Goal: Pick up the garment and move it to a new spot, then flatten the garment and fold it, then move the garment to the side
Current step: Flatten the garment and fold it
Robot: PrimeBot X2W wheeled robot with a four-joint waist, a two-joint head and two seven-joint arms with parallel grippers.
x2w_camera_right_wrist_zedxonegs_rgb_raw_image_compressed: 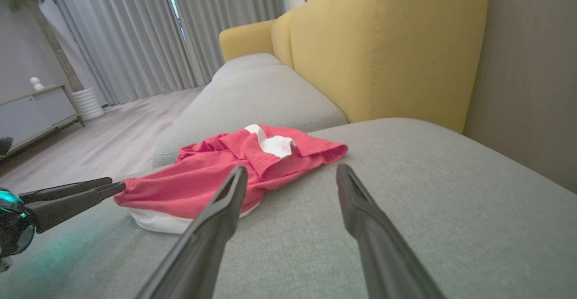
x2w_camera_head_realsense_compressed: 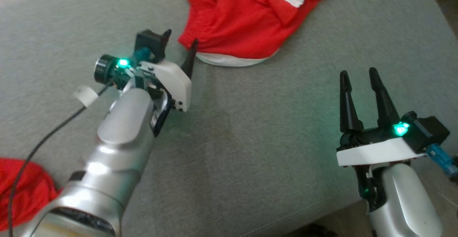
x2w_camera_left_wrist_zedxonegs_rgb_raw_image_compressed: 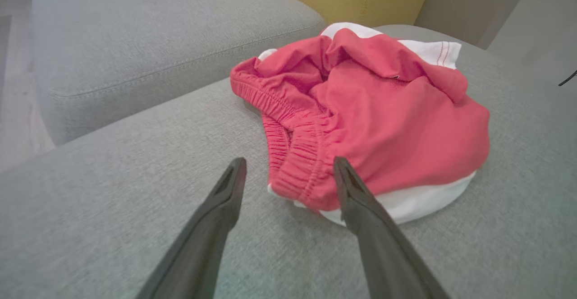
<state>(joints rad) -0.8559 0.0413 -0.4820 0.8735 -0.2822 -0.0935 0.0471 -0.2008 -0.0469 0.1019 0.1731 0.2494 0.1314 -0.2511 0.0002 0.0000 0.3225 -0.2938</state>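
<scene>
So we've seemingly done nothing yet — shorts (x2w_camera_head_realsense_compressed: 236, 22) crumpled, left gripper (x2w_camera_head_realsense_compressed: 181, 38) spread just beside them, right gripper (x2w_camera_head_realsense_compressed: 358, 72) spread, well apart — pickup, flattening, folding remain.

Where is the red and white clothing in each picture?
Head view: garment at the top, middle.
Left wrist view: garment in the middle and right.
Right wrist view: garment left of the middle.
Shared landmark: the grey sofa cushion it lies on.

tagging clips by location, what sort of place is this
Most likely a home living room: a grey fabric sofa seat with a yellow padded backrest, long grey curtains and a pale wooden floor.
</scene>
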